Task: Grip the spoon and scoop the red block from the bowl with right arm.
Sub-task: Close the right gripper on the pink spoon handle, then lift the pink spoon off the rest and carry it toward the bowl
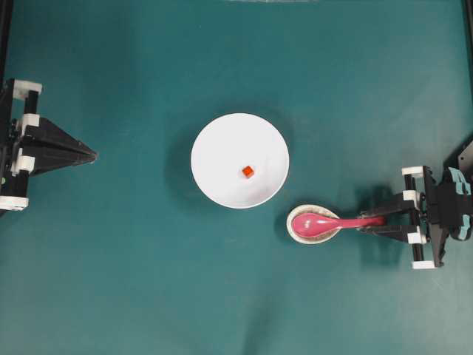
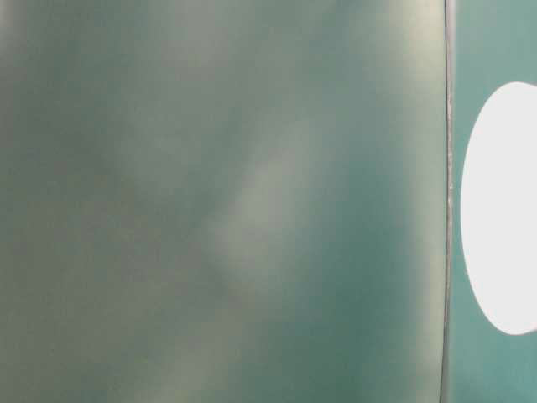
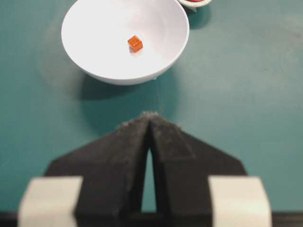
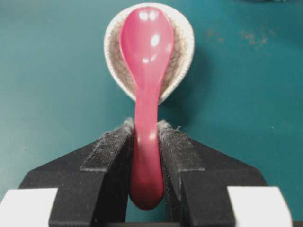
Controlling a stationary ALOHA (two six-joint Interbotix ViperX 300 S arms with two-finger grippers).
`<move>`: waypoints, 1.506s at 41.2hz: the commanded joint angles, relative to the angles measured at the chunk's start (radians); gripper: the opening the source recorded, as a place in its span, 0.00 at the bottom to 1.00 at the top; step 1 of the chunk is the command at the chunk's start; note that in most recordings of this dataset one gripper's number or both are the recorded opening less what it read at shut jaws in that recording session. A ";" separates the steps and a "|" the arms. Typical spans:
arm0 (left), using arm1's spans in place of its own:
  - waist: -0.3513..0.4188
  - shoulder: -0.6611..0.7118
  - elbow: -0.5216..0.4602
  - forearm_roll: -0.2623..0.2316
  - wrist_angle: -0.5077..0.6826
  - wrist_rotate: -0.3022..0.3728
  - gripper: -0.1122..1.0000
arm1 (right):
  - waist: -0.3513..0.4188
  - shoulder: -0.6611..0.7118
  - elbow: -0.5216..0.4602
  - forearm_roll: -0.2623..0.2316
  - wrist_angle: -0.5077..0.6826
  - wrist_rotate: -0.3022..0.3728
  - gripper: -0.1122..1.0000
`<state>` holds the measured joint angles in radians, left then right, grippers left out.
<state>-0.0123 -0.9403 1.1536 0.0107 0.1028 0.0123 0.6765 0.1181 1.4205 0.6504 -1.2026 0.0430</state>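
The pink spoon (image 1: 318,222) lies with its oval end in a speckled beige spoon rest (image 1: 297,231), handle pointing right. My right gripper (image 1: 367,222) is shut on the spoon's handle. In the right wrist view both black fingers press the sides of the spoon (image 4: 147,42), and the handle's end sits between them at my right gripper (image 4: 146,126). The white bowl (image 1: 214,140) stands mid-table with the tiny red block (image 1: 247,171) inside. My left gripper (image 1: 93,155) rests shut at the far left, pointing toward the bowl (image 3: 104,52) and red block (image 3: 135,43).
Everything stands on a teal mat (image 1: 148,296). The spoon rest (image 4: 182,52) sits just right of and below the bowl. The table-level view is blurred, showing only a white oval (image 2: 503,210) at its right edge.
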 commanded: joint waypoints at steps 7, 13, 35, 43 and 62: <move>0.003 0.006 -0.029 0.002 -0.005 -0.005 0.10 | 0.005 -0.008 -0.005 -0.003 -0.012 0.003 0.32; 0.003 0.008 -0.029 0.002 -0.005 -0.005 0.10 | 0.005 -0.017 -0.005 -0.003 -0.014 0.003 0.32; 0.002 0.006 -0.028 0.002 0.011 -0.005 0.10 | -0.026 -0.242 0.005 0.005 0.095 -0.015 0.32; 0.003 0.008 -0.029 0.002 0.012 -0.006 0.10 | -0.078 -0.370 0.002 0.003 0.209 -0.023 0.32; 0.003 0.006 -0.029 0.002 0.012 -0.012 0.10 | -0.298 -0.706 -0.071 0.005 0.621 -0.313 0.32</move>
<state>-0.0123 -0.9388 1.1536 0.0092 0.1181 -0.0031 0.4264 -0.5338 1.3867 0.6535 -0.6596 -0.2378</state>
